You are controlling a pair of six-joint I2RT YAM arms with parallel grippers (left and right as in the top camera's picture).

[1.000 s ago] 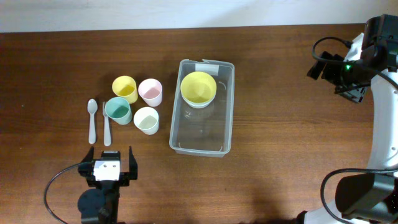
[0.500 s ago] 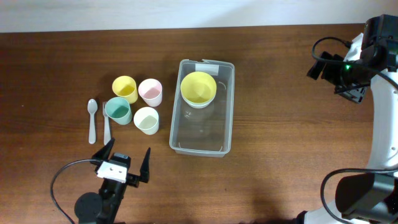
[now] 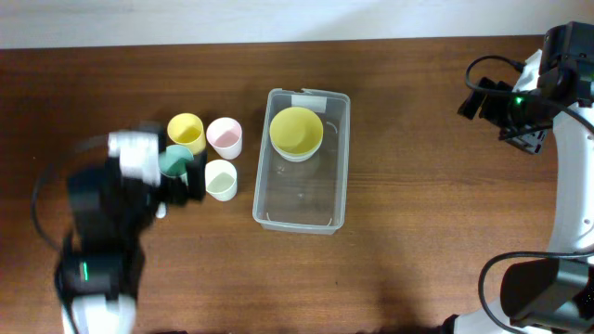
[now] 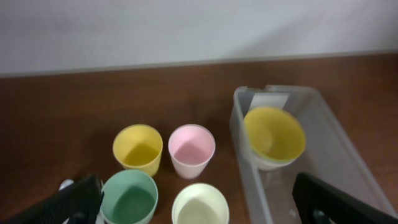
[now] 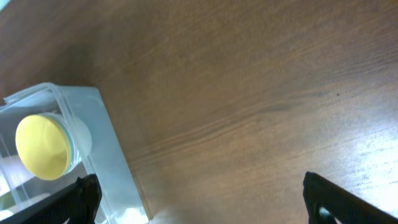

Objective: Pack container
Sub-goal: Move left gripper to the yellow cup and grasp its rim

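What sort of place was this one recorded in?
Probably a robot lab bench staged for packing: a bare wooden table against a plain white wall, a clear container with pastel cups set beside it, and a cabled robot arm.

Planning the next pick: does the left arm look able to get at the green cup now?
Probably yes: the left end effector is open well above the green cup, whose rim shows uncovered. The yellow cup and cream cup stand close, so finger room looks tight.
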